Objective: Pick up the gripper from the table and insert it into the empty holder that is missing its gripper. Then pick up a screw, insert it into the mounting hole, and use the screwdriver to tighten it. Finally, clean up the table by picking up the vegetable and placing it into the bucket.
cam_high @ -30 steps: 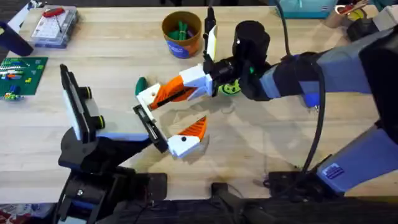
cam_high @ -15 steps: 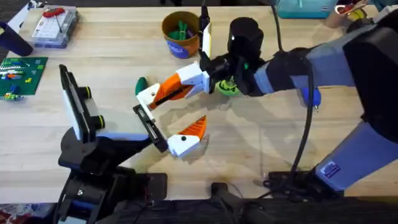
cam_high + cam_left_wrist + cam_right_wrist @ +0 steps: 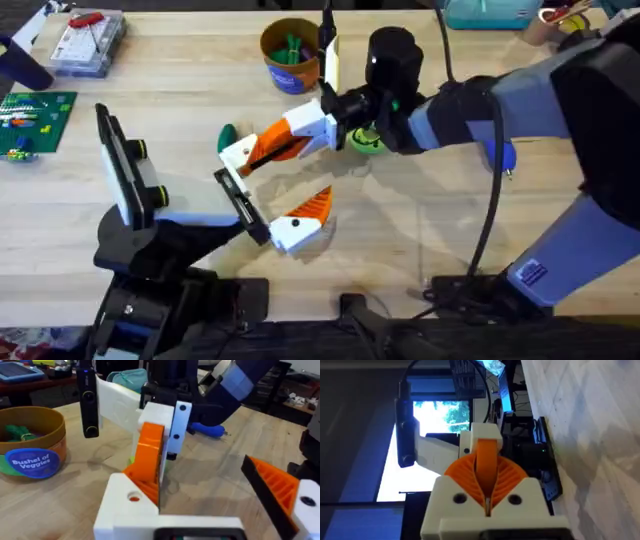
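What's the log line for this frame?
right gripper: shut on finger piece | finger piece: near rail end, seating unclear

Clear parts box (image 3: 88,42), green board (image 3: 33,118) at table's far-left edge.

a pale wooden table (image 3: 420,240) under even light, with a bright window (image 3: 440,412) in the room behind.

Your right arm (image 3: 540,110) wears blue-grey shells over black joints, with a black cable looping along it and a small label on its lower link. Its gripper (image 3: 262,152) has white fingers with orange ribbed pads (image 3: 487,472) and visible screw holes.
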Controlling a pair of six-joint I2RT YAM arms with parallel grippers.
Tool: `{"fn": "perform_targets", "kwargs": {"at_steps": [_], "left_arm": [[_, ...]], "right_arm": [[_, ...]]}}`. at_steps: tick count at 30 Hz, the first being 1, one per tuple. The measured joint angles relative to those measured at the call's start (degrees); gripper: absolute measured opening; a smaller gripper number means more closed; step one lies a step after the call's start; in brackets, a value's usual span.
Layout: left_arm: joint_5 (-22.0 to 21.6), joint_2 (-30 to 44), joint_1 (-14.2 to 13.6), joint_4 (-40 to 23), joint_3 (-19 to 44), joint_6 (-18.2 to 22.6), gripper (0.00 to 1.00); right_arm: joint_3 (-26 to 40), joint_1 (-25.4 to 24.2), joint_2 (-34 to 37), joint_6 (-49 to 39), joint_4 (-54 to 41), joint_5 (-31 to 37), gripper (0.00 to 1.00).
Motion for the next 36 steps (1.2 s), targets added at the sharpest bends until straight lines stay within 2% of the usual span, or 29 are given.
{"fn": "perform_targets", "kwargs": {"at_steps": [36], "left_arm": [[-0.3, 0.0, 0.0, 0.0, 0.0, 0.5, 0.991]], "right_arm": [[1.6, 0.2, 0.8, 0.0, -0.1, -1.6, 0.008]]}}
